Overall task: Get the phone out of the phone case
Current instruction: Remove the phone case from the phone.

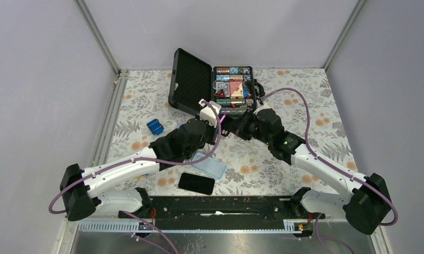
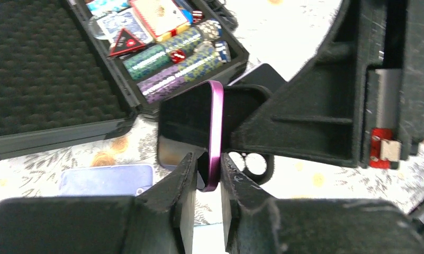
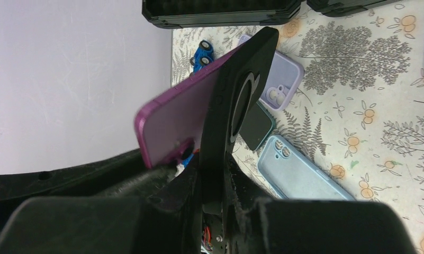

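The left gripper [image 2: 208,177] clamps the freed end of the purple phone [image 2: 215,121], held in mid-air half out of the black case [image 3: 236,90] that the right gripper [image 3: 212,174] pinches; expect a rigid, slick, fragile slab, so grip flat across both faces.

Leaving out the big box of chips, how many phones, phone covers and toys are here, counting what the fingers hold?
Phones: 3 (purple slim phone, black glossy phone, dark lilac-edged phone)
Phone cases: 3 (black rubbery phone case, light blue plastic phone case, lilac phone case)
Toys: 2 (small blue toy car, blue and orange toy)
Unclear, phone or case: 1 (dark teal-edged flat slab)
Total: 9
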`<control>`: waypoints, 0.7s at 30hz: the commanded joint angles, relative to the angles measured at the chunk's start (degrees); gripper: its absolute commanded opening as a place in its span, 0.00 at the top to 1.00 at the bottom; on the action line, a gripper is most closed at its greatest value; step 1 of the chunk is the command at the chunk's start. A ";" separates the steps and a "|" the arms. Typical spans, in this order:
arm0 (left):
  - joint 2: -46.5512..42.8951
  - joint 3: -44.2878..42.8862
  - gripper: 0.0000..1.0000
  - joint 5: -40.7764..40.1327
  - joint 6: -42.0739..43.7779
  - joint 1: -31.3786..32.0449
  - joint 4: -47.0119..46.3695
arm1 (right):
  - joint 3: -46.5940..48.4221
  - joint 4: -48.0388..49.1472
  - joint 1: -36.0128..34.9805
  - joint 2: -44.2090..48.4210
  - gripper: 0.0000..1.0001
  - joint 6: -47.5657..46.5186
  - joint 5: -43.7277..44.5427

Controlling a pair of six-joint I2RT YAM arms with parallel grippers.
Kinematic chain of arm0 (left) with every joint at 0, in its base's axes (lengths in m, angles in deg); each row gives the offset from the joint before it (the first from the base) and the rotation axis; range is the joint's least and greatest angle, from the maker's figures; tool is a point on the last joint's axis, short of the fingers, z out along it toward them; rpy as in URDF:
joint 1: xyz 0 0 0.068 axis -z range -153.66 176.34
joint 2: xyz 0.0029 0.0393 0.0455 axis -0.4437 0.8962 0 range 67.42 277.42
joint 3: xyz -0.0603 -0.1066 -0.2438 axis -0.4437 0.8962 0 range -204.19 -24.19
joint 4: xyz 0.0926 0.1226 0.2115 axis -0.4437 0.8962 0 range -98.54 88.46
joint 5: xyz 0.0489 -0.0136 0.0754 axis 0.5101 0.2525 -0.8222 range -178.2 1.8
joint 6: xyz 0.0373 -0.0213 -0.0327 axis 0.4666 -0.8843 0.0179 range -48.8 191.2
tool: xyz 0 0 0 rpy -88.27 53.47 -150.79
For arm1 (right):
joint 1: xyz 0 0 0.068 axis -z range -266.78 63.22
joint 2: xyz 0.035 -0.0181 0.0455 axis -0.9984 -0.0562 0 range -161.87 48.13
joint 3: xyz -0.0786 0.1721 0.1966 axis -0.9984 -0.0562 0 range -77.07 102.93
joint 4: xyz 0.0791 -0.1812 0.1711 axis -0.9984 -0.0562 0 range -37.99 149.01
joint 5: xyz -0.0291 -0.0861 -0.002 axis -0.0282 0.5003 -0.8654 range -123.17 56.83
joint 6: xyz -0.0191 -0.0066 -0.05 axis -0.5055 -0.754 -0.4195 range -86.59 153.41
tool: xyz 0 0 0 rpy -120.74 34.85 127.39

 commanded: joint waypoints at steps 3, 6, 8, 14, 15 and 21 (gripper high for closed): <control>0.27 -1.86 0.80 -16.77 -0.89 -1.50 -0.06 | 3.59 3.67 -0.27 1.49 1.00 0.55 -3.58; 1.63 -2.35 0.75 -16.24 -0.38 -1.55 -0.15 | 3.75 3.94 -0.28 1.43 1.00 0.66 -4.18; 3.00 -3.03 0.74 -15.51 -0.04 -1.50 0.10 | 3.78 4.02 -0.25 1.42 1.00 0.62 -4.40; 6.29 -4.27 0.85 -14.34 -0.73 -1.90 0.83 | 2.82 3.78 -0.27 2.09 1.00 0.63 -3.94; 6.19 -4.23 0.90 -14.32 -0.73 -1.90 0.59 | 2.62 3.67 -0.26 2.31 1.00 0.50 -3.65; 4.28 -4.02 1.00 -13.59 -0.07 -1.89 -0.09 | 2.08 1.20 0.25 2.83 1.00 -2.30 -0.30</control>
